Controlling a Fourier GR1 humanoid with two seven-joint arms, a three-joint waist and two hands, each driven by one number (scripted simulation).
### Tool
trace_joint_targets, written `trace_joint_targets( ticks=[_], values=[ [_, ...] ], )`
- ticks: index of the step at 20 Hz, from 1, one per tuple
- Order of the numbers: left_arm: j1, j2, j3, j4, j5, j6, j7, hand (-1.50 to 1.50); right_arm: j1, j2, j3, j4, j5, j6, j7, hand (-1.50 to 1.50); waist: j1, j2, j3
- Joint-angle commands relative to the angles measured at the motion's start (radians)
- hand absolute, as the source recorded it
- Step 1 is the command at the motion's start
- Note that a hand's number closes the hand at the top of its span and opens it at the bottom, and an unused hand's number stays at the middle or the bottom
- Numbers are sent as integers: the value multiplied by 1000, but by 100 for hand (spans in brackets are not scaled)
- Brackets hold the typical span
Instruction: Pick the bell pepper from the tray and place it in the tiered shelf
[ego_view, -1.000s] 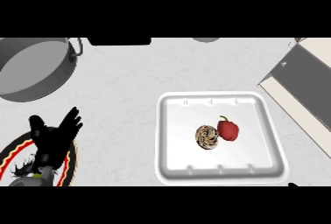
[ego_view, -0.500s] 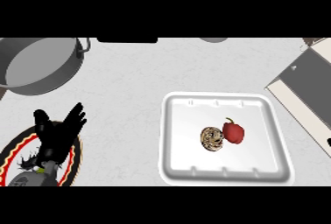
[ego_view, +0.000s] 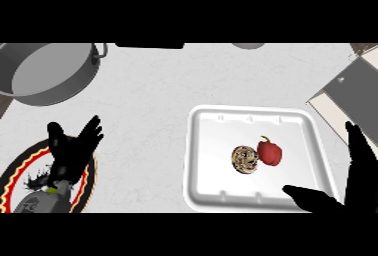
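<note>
Two items lie in the white tray (ego_view: 221, 150), which sits toward the table's (ego_view: 162, 95) right side: a red bell pepper (ego_view: 269, 153) with a short green stem, and a round brown patterned item (ego_view: 245, 159) touching its left side. Both rest near the tray's middle, slightly toward its near edge. Neither is touched by a hand.

Right hand (ego_view: 353, 187): at the near right corner of the view, released, fingers straight and pointing away from the robot, thumb (ego_view: 306, 196) spread wide to the left and lying over the tray's near right corner. Hand is near the pepper but apart from it, holding nothing.

Left hand (ego_view: 72, 150): at the near left of the table, released, fingers spread and upright, resting over a round plate (ego_view: 15, 172) with a red and yellow rim.

Far left corner: a grey metal pot (ego_view: 48, 70) with a side handle. Far right edge: a pale structure (ego_view: 347, 92) with a grey panel, partly cut off by the view; I cannot tell whether it is the tiered shelf.
</note>
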Motion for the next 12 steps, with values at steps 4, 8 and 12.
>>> trace_joint_targets(
  ticks=[4,8,12],
  values=[
    [7,22,6,-37,-5,-16,28,0,-224,192,37,246,82,167,230,-150,-2,-4,3],
    [-16,-23,20,12,-1,6,25,0,-265,298,87,303,175,216,270,-150,-28,-6,3],
    [73,5,37,-26,5,-26,-11,0,-273,363,51,384,225,237,274,-150,-23,-9,3]
  ],
)
